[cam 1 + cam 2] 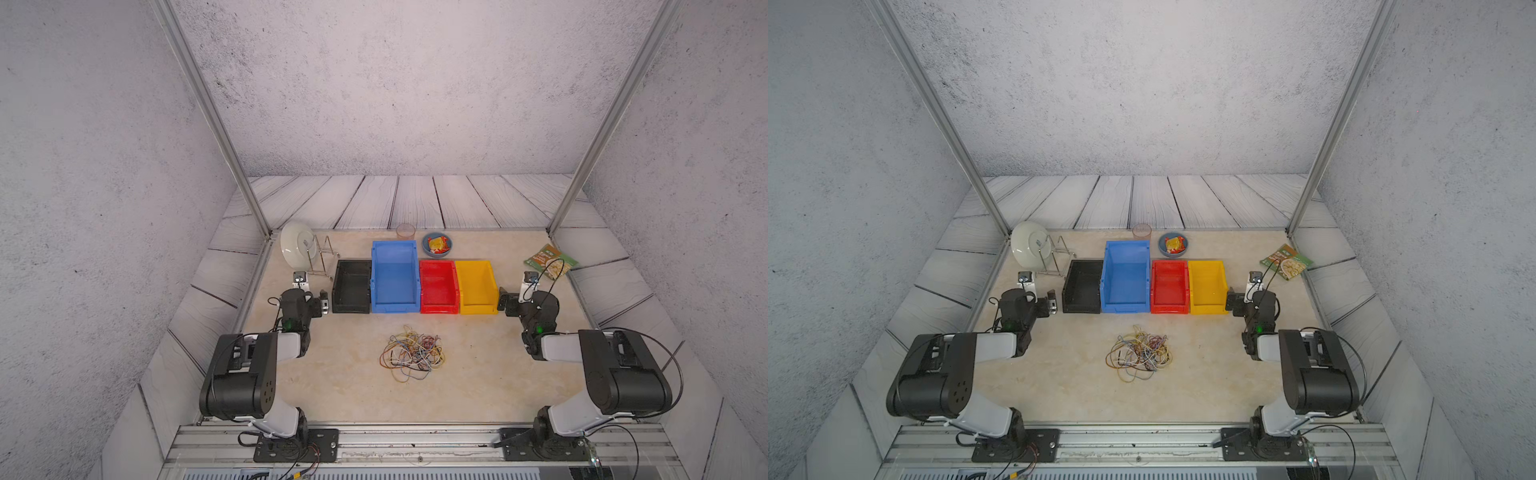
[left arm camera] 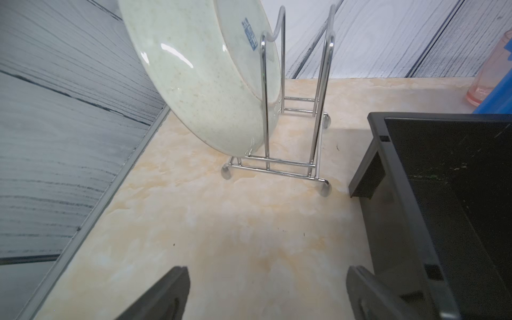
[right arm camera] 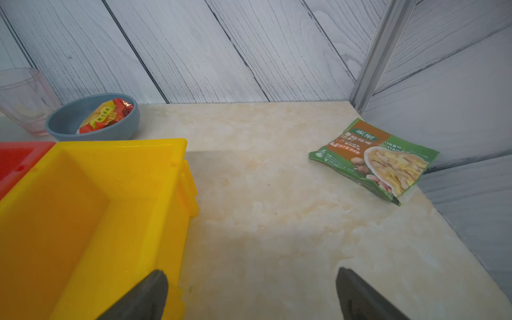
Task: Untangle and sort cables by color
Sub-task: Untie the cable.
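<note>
- The cables lay in one tangled heap of yellow, blue, reddish and dark strands on the table, between the two arms and touching neither.
- Behind the heap, side by side, stood a black bin, blue bin, red bin and yellow bin.
- The left gripper hung beside the black bin, jaws apart, holding nothing.
- The right gripper hung beside the yellow bin, jaws apart, also empty.

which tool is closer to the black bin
Left. The left tool is open right beside the black bin, on its outer side. The right tool is at the far end of the bin row, next to the yellow bin.
</note>
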### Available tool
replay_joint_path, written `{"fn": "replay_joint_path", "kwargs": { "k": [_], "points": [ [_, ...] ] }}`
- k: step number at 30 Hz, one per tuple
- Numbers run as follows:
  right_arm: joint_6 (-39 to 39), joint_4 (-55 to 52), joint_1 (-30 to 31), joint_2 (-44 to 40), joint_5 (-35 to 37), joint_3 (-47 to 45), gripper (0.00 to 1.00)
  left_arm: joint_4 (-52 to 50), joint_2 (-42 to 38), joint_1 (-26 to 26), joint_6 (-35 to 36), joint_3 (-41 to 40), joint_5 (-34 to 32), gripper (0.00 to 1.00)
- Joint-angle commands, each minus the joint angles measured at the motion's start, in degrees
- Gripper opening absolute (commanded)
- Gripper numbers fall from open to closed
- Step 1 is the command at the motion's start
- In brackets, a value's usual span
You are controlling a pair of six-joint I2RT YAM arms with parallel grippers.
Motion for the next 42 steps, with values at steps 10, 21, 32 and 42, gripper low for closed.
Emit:
{"fn": "replay_joint_path", "kwargs": {
  "k": [10,21,32,42],
  "points": [
    [-0.2,-0.3,-0.1,1.2,-0.9,0.6,0.99,-0.1,-0.7,-0.3,0.3,0.5,-0.5,0.95],
    [0.3,0.7,-0.1,0.9,0.4,-0.1,0.99,-0.3,-0.8,-0.2,0.4,0.6,-0.4,0.95],
    [17.7,-51.0,0.0,-46.1,7.4,11.3,1.00,-49.6,-15.1,-0.2,15.3,21.5,11.0,0.95],
    [21.8,-74.4,0.9,-41.1,-13.3,29.9,0.99,-86.1,-19.0,-0.2,30.0,38.7,37.4,0.95]
  ]
}}
